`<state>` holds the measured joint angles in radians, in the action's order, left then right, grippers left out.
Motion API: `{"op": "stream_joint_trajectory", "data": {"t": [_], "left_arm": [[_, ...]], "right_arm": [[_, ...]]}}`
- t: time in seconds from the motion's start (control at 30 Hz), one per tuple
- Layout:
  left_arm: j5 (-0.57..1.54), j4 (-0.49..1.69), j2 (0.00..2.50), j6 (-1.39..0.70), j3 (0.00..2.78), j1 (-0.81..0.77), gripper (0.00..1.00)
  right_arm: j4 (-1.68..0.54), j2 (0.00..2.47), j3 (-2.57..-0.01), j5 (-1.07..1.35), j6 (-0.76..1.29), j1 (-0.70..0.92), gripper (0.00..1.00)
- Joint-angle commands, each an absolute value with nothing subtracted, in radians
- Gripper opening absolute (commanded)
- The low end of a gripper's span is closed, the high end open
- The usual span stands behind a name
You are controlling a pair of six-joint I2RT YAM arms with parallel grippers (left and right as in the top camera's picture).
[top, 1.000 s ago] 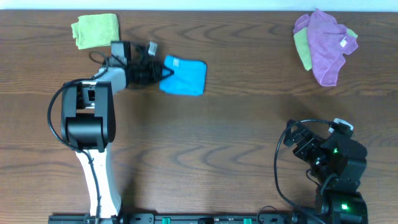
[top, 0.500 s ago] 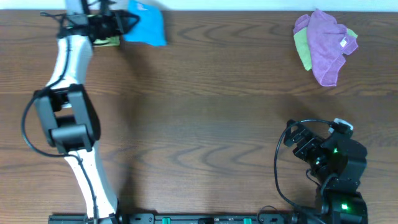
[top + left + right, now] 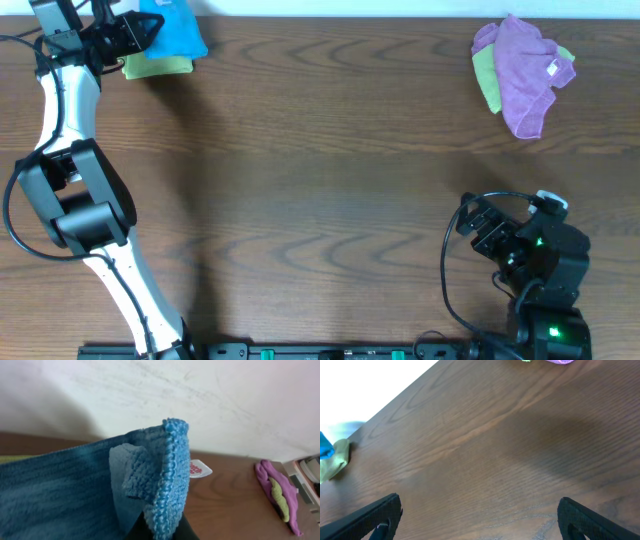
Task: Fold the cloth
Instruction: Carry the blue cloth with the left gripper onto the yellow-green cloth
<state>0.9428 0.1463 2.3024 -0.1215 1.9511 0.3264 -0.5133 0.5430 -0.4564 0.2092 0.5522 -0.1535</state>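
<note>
The sky-blue cloth hangs bunched at the table's far left back corner, over a lime-green cloth. My left gripper is shut on it, with the arm stretched far back. In the left wrist view the cloth fills the left half. Its stitched hem runs down between the dark fingertips, and a white tag sticks out behind. My right gripper stands open over bare wood near the front right, also seen from overhead. A sliver of the cloth shows in the right wrist view.
A purple cloth lies crumpled over another lime-green one at the back right. A white wall rises just behind the table's back edge. The brown wooden table spreads between the two arms.
My left arm has swung the blue cloth from the left-middle of the table back and left, ending above the lime-green cloth in the corner. The right arm has not moved.
</note>
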Motion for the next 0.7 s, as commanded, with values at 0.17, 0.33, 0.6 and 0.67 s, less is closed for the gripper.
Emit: {"op": "stream_joint_trajectory", "data": {"t": [0.17,0.33,0.6,0.67], "left_arm": [[1.015,0.047,2.361,-0.1,1.976,0.328,0.06],[1.022,-0.04,2.411,-0.101,1.98,0.334,0.05],[1.022,-0.156,2.465,-0.12,1.98,0.362,0.06],[1.021,-0.174,2.466,-0.12,1.98,0.371,0.06]], "right_arm": [[-0.517,0.544,-0.463,0.207,0.553,-0.162,0.99],[-0.524,0.544,-0.464,0.207,0.554,-0.162,0.99],[-0.565,0.544,-0.464,0.207,0.588,-0.162,0.99],[-0.569,0.544,-0.464,0.207,0.591,-0.162,0.99]]}}
